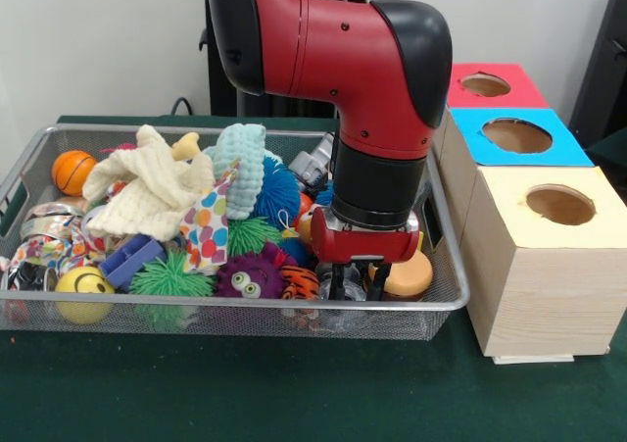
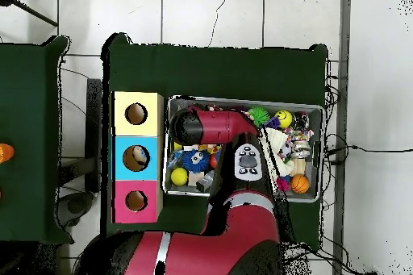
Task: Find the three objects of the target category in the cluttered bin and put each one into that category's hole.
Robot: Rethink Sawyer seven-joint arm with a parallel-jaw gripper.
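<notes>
The wire mesh bin (image 1: pixel 446 266) holds a heap of toys and cloths. My gripper (image 1: pixel 359 283) is lowered into the bin's front right corner, open, its black fingers (image 1: pixel 337 281) straddling a clear item I cannot make out. A tiger-striped ball (image 1: pixel 300 283) lies just to its left and a tan rounded toy (image 1: pixel 407 275) just to its right. Three boxes stand right of the bin, with a red hole (image 1: pixel 485 84), a blue hole (image 1: pixel 516 135) and a cream hole (image 1: pixel 559 205). From overhead the arm (image 2: pixel 211 124) covers the gripper.
Across the bin lie a purple fuzzy ball (image 1: pixel 250 275), green spiky ball (image 1: pixel 169 277), yellow smiley ball (image 1: pixel 83 293), orange basketball (image 1: pixel 72 171), blue spiky ball (image 1: pixel 279 195), cream cloth (image 1: pixel 147 187) and mint cloth (image 1: pixel 242 158). Green tabletop (image 1: pixel 294 393) runs along the front.
</notes>
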